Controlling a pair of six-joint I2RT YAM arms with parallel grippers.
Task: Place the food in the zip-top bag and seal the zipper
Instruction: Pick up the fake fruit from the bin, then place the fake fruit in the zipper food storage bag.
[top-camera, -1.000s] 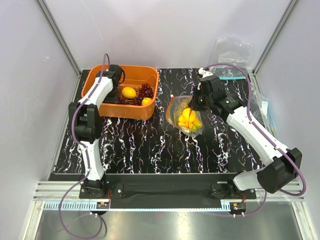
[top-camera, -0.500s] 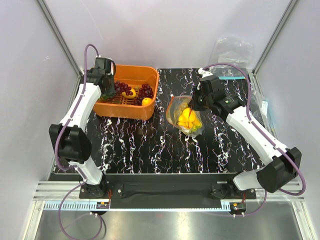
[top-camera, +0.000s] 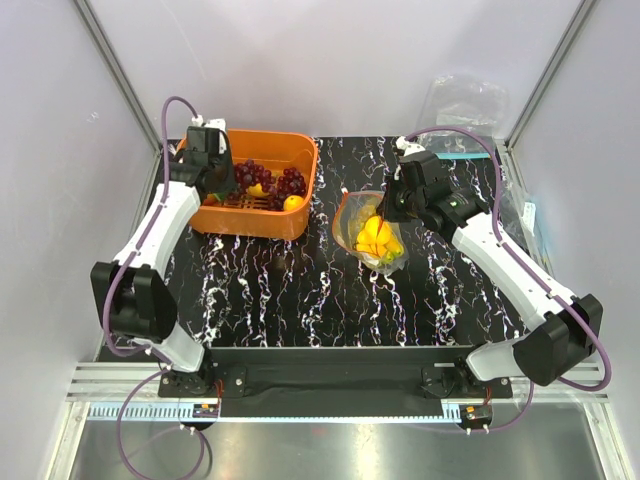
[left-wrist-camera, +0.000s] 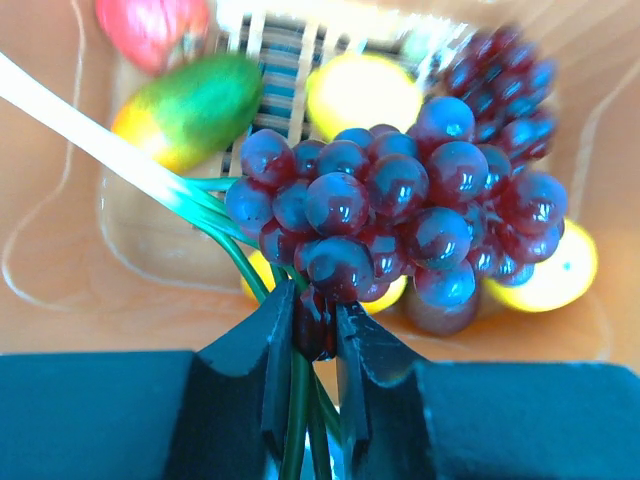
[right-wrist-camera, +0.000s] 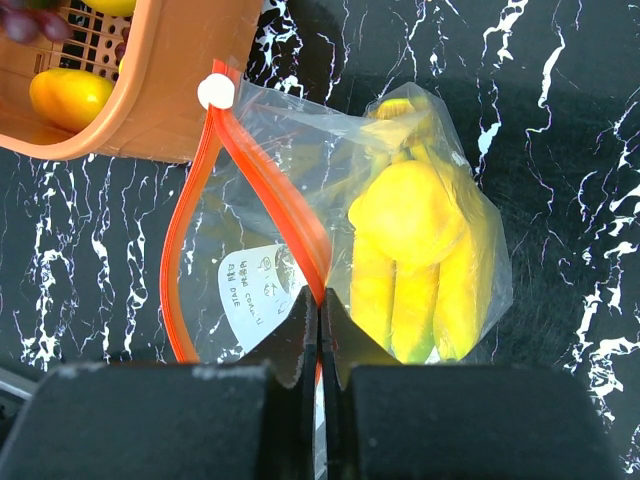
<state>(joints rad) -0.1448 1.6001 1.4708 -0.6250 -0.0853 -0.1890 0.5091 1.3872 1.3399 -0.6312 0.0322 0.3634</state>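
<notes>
My left gripper (left-wrist-camera: 315, 330) is shut on a dark purple grape cluster (left-wrist-camera: 400, 215) and holds it over the orange basket (top-camera: 293, 222); it shows in the top view (top-camera: 222, 180) at the basket's left end. A second grape cluster (top-camera: 291, 183), lemon-like pieces (left-wrist-camera: 362, 92) and a green-yellow fruit (left-wrist-camera: 190, 108) lie in the basket. My right gripper (right-wrist-camera: 320, 305) is shut on the red-orange zipper (right-wrist-camera: 285, 215) of the clear zip-top bag (right-wrist-camera: 440, 140), holding its mouth open. The banana bunch (right-wrist-camera: 410, 260) and a lemon piece lie inside the bag (top-camera: 372, 233).
The basket's corner (right-wrist-camera: 150, 100) sits just beside the bag's mouth. Spare clear bags with a teal-blue strip (top-camera: 470, 155) lie at the back right. Grey walls close in the black marbled table (top-camera: 300, 290).
My left arm has risen from deep in the basket's left end and lifted a grape cluster out. The right gripper and bag have stayed put.
</notes>
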